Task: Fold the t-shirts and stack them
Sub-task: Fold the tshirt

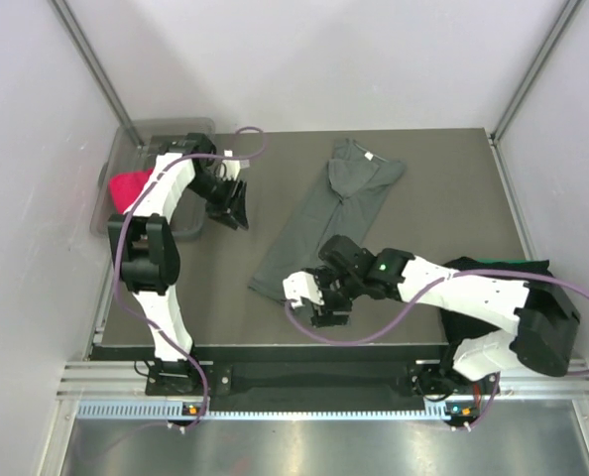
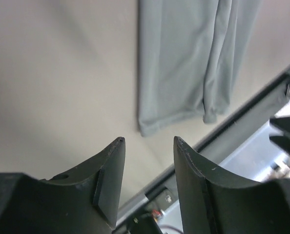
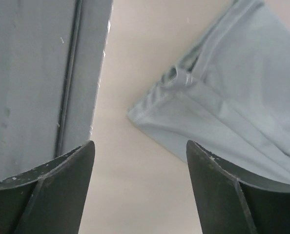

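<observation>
A dark grey t-shirt (image 1: pixel 324 213), folded lengthwise into a long strip, lies diagonally on the table, its white neck label (image 1: pixel 372 157) at the far end. My right gripper (image 1: pixel 319 305) is open and empty, just off the shirt's near hem. The right wrist view shows that hem corner (image 3: pixel 223 117) ahead of the open gripper (image 3: pixel 140 144). My left gripper (image 1: pixel 235 212) is open and empty, left of the shirt. The left wrist view shows the shirt (image 2: pixel 184 63) beyond that gripper (image 2: pixel 149 141). Black folded t-shirts (image 1: pixel 498 270) lie at the right edge, partly under the right arm.
A clear plastic bin (image 1: pixel 146 139) with a pink-red cloth (image 1: pixel 128 188) stands at the table's left edge, by the left arm. The table's near edge and metal rail (image 3: pixel 47 73) run beside the right gripper. Purple cables loop off both arms.
</observation>
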`<control>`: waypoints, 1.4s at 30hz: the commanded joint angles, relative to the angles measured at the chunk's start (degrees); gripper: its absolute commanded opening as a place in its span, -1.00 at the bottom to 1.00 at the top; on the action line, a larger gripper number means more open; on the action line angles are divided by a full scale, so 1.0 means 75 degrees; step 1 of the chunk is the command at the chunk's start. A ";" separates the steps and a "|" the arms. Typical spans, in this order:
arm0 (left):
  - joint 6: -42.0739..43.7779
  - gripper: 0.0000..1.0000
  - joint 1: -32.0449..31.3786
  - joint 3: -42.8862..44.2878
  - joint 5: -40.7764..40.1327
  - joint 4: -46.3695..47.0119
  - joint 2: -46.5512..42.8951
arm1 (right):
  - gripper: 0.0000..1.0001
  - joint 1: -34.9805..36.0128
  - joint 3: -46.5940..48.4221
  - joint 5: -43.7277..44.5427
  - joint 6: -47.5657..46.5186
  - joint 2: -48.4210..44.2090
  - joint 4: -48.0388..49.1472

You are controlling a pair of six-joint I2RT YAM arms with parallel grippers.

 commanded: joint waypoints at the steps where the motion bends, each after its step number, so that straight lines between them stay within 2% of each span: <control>1: 0.0517 -0.02 0.0036 -0.0217 0.0540 -0.1019 0.0393 | 0.48 0.0122 -0.0861 0.0744 -0.0528 -0.0322 0.0254; 6: 0.0296 -0.06 -0.0022 -0.0920 0.0424 -0.0281 0.0686 | 0.32 0.0134 -0.1588 0.1964 -0.0448 -0.0230 0.2093; 8: 0.0202 -0.08 -0.0045 -0.1177 0.0224 0.0058 0.0804 | 0.23 0.0297 -0.1811 0.2691 -0.0808 -0.0054 0.2933; 14: 0.0120 -0.13 -0.0092 -0.1717 0.0224 0.0435 0.1015 | 0.11 0.0415 -0.1649 0.2694 -0.1139 0.0520 0.3759; 22: 0.0154 -0.14 -0.0092 -0.2174 -0.0010 0.0529 0.0933 | 0.00 0.0895 -0.1250 0.1500 -0.1221 0.0779 0.2882; 30: 0.0143 -0.17 -0.0104 -0.2491 0.0013 0.0728 0.0968 | -0.05 0.1130 -0.1144 0.1030 -0.1396 0.0533 0.1791; 42: 0.0283 -0.19 -0.0268 -0.2666 0.0107 0.0646 0.1038 | -0.08 0.1189 -0.1496 0.1099 -0.1643 0.0907 0.2411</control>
